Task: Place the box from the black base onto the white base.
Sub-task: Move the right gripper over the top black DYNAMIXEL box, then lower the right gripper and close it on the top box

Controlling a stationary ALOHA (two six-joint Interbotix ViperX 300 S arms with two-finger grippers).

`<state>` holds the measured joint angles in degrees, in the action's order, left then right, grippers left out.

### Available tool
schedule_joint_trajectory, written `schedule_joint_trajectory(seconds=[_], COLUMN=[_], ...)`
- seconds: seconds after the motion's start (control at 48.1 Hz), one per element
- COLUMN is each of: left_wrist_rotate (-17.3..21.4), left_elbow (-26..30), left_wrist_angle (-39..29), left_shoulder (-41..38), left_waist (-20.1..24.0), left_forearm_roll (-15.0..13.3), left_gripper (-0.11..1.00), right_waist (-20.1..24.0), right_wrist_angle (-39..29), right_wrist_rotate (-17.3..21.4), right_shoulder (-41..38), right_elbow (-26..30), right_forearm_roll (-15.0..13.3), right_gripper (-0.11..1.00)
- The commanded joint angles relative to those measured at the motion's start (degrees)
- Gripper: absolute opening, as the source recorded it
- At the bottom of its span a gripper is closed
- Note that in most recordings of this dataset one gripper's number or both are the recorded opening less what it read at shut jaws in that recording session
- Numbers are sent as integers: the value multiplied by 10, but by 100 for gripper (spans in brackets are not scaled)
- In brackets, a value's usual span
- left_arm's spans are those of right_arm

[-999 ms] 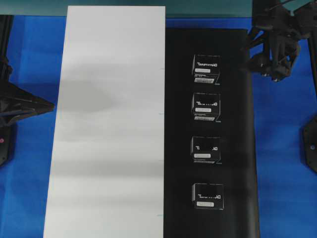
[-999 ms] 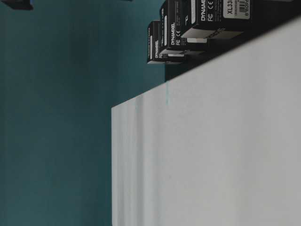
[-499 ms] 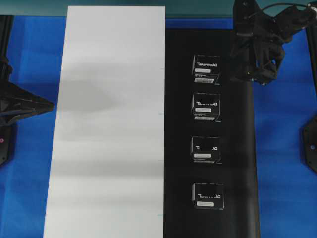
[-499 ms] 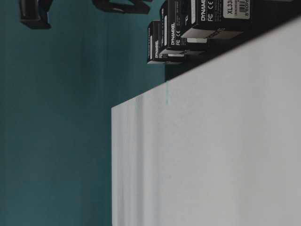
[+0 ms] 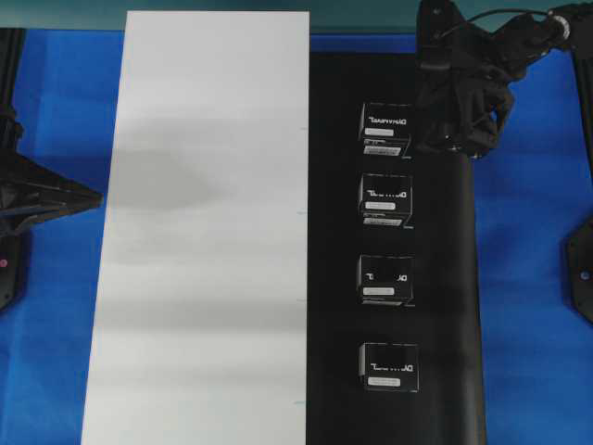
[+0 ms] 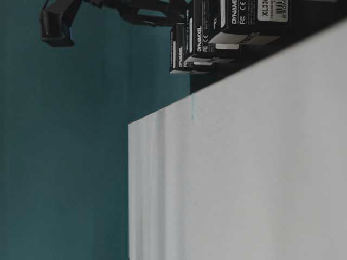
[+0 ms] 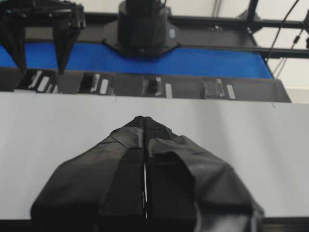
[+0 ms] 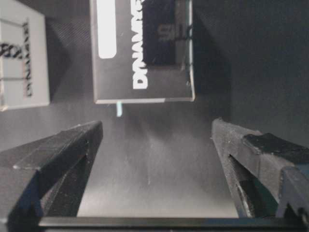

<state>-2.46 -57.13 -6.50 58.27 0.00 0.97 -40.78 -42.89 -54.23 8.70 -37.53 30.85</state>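
Blue table surface (image 5: 528,278) fills the overhead view, and on it lie two long sheets side by side: the white base (image 5: 204,232), broad and bare, and the black base (image 5: 445,306) touching its edge, running along under the right arm. Four black Dynamixel cartons sit in a row down the black base. Now to the right gripper (image 5: 451,139), and it is over the far end of that sheet, just beside the farthest carton, the box (image 5: 385,130), on the side away from the white base. Its fingers stand spread wide apart with nothing between them. From the right wrist camera we see it clearly: the box (image 8: 142,50) lies just ahead of the fingertips, white brand lettering and a white label strip on its top, not touching either finger (image 8: 58,154), with bare black sheet showing in the gap between them. A neighbouring carton (image 8: 21,53) shows its pale face off to the side.

Over on the other side, the left gripper (image 7: 145,126) hangs above the near edge of the white base, well apart from every carton, its two taped fingers pressed together with only a thin seam between them. Beyond it, across the white sheet, the row of cartons lines up on the black strip.

From table level, the right arm (image 6: 57,24) shows dark against a teal backdrop (image 6: 65,162), near the far carton (image 6: 181,51).
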Motion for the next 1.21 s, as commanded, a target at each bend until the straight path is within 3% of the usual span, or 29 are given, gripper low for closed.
schedule_joint_trajectory(seconds=[0.0,1.186], left_wrist_rotate=[-1,-2], left_elbow=[15,12], left_wrist_angle=[3,2], left_shoulder=[-4,-4], left_waist=[2,2], left_forearm_roll=[1,1], left_gripper=[-6,-6], right_waist=[11,69], right_wrist_angle=[10,117], right_wrist_rotate=[-2,2], right_shoulder=[-9,-41], right_elbow=[5,3], right_forearm_roll=[2,5], right_gripper=[100,99])
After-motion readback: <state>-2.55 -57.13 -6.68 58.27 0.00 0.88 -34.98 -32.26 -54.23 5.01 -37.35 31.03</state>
